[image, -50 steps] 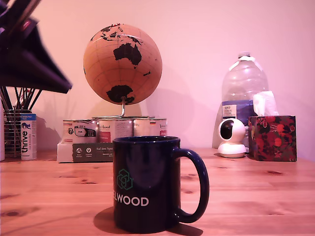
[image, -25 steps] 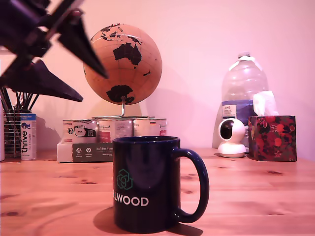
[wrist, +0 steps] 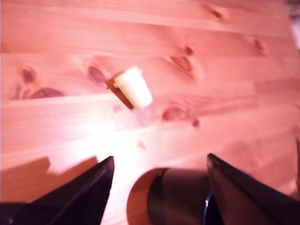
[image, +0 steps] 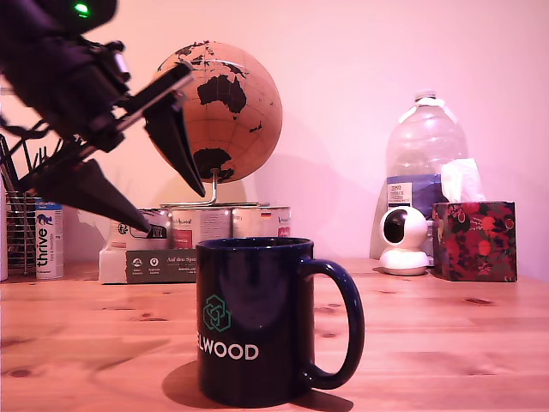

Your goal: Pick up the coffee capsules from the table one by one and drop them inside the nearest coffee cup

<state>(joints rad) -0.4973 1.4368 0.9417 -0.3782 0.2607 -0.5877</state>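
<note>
Exterior view: my gripper [image: 176,210] hangs spread and empty in the upper left of the frame, above the table [image: 446,335].
The coffee cup [image: 257,322] stands upright at bottom centre, handle toward the exterior view's right. In the wrist view, a pale coffee capsule [wrist: 133,86] lies tilted on the bare wood, well apart from my two dark fingers [wrist: 82,192], with the cup's rim showing between them.
</note>
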